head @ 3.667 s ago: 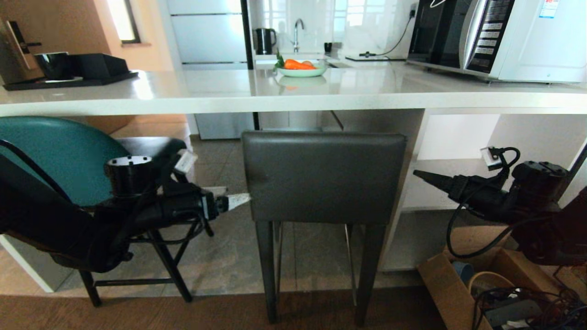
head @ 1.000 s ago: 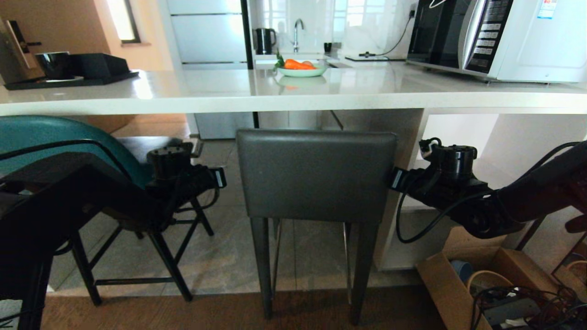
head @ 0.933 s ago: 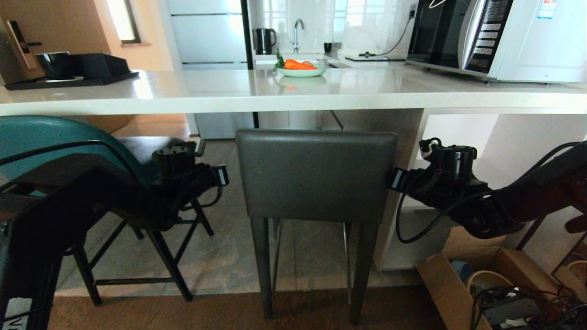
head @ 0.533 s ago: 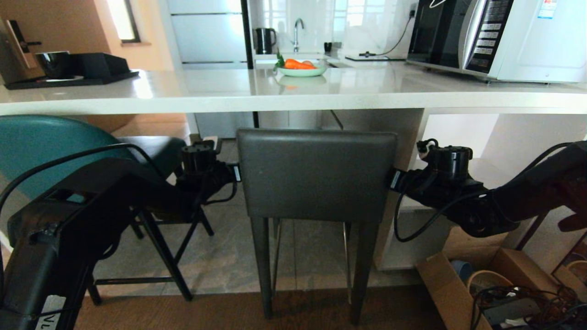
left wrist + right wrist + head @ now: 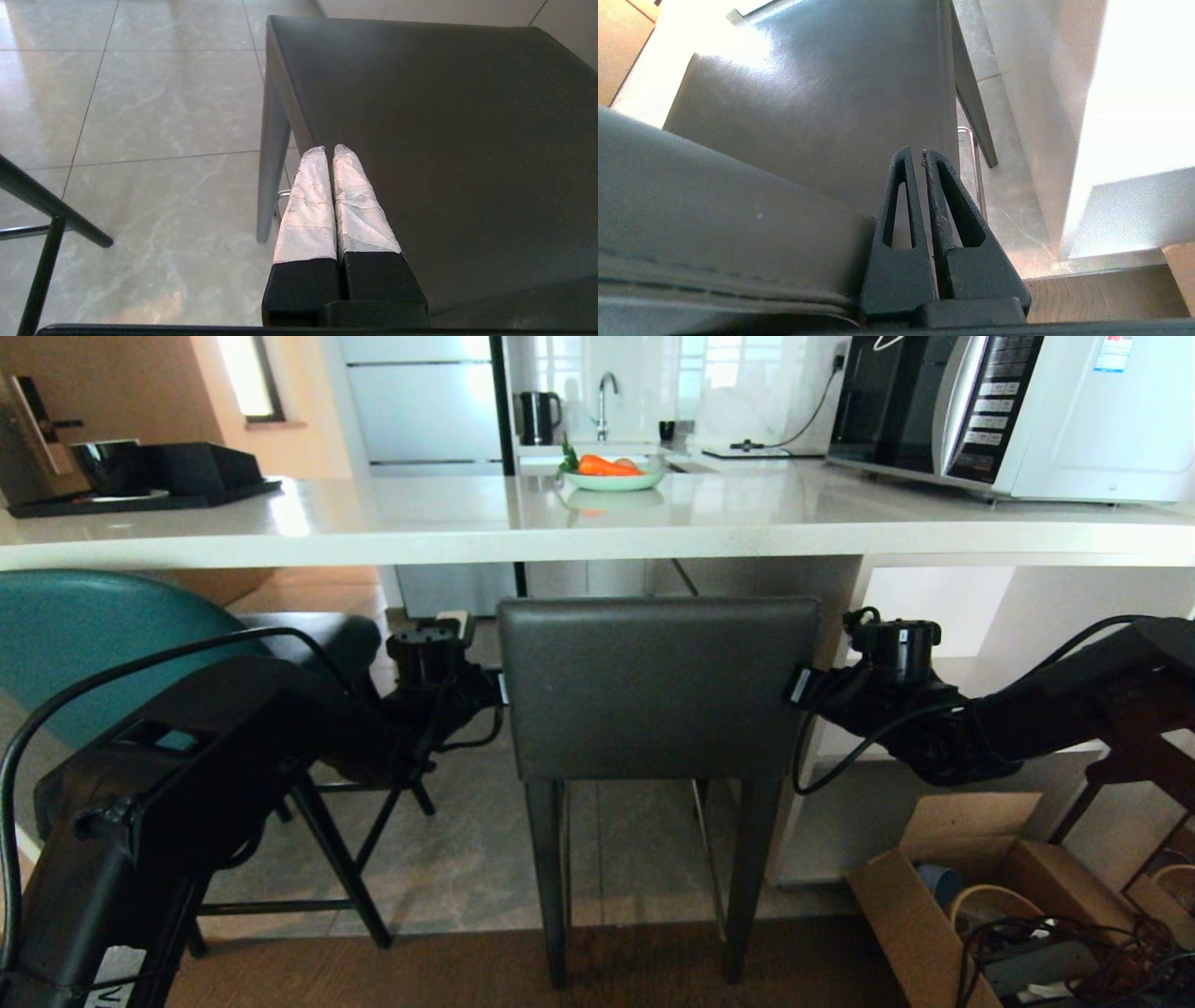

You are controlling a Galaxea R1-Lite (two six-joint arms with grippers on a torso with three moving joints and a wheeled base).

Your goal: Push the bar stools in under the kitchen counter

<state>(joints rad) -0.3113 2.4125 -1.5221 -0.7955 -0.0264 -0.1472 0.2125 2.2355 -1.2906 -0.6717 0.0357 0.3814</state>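
Head view: I note the dark grey stool point(image 5: 658, 686) sits slightly farther right and its back reads a touch higher in frame than a second ago; its backrest top lies just below the front edge of the white worktop point(image 5: 597, 537). My left arm has advanced from beside the teal stool point(image 5: 103, 644) to the grey stool's left edge; the left hand point(image 5: 499, 689) is now at that edge, its tips hidden behind the backrest. The right hand point(image 5: 794, 686) has come in to the backrest's right edge. The teal stool has not shifted; it stands left of the grey one, seat partly under the worktop. A plate of carrots point(image 5: 614, 474) and a microwave point(image 5: 1013, 411) sit on the worktop, unchanged.

Left wrist view: shows what the head view hides. The left hand point(image 5: 325, 148) is clenched, taped fingers point(image 5: 306, 205) pressed together, lying over the grey seat point(image 5: 444, 140) along its side edge, gripping nothing.

Right wrist view: the right hand point(image 5: 915, 151) is also clenched on nothing, black fingers point(image 5: 952, 219) together over the seat point(image 5: 822, 107), just beside the backrest cushion. Both hands touch the backrest's edges.
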